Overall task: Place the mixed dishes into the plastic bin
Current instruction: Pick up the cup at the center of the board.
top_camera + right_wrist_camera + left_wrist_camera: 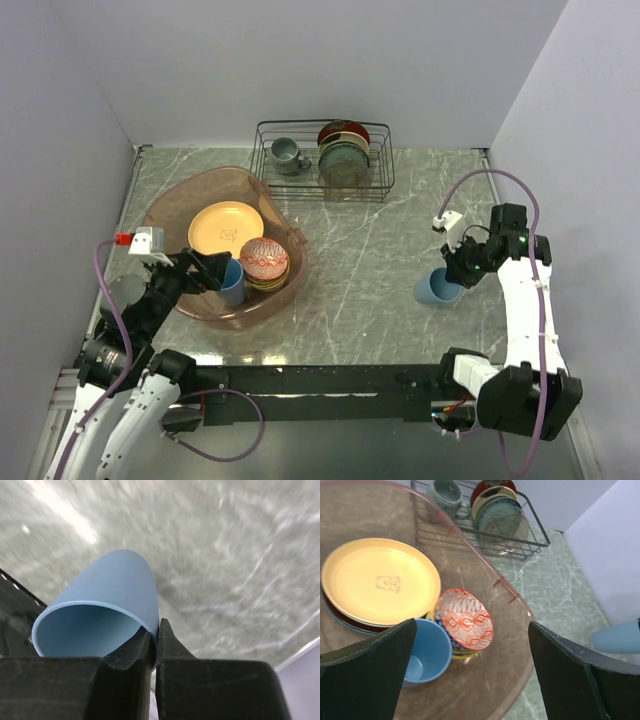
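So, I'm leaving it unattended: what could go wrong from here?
The right hand pinches the cup only by its rim, so it may swing or slip when lifted. The left hand hangs open over the bin, where the cup would go; the arms might collide.

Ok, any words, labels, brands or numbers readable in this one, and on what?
None readable.
Round yellow-orange plate in the translucent pinkish-brown plastic bin: a small outlined mark at its centre, too small and faint to read as letters.
Light-blue cup pinched by the right fingers: plain.
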{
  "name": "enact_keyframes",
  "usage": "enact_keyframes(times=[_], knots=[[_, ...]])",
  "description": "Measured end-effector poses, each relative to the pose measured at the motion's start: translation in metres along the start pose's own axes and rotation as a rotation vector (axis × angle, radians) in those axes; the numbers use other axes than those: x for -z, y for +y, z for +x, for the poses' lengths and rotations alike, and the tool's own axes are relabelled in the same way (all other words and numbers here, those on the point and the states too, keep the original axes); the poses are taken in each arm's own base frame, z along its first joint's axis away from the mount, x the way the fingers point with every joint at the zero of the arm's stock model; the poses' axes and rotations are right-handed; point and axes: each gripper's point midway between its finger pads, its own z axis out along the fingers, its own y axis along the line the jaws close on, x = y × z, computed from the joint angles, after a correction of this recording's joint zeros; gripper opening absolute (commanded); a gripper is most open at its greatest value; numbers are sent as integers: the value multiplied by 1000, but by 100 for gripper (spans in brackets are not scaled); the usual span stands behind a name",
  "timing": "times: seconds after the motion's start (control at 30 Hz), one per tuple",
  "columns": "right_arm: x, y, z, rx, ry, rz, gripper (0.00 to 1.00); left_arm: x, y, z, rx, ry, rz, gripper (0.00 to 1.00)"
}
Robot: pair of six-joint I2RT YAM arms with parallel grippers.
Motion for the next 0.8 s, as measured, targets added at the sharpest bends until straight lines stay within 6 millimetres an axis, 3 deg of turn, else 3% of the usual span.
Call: enact_keyframes(times=[0.17, 0.37, 0.6, 0.8], knots=[[4, 17, -34, 24, -108, 11, 0, -9, -18, 0, 106, 71, 40, 99], [8, 36, -75, 50, -238, 23, 0, -26, -57, 11, 266, 219, 183, 99], [3, 43, -94, 16, -260, 32, 0, -34, -97, 25, 426, 356, 310, 99], [1, 45, -103, 6, -269, 51, 0, -30, -156, 45, 435, 479, 365, 99]])
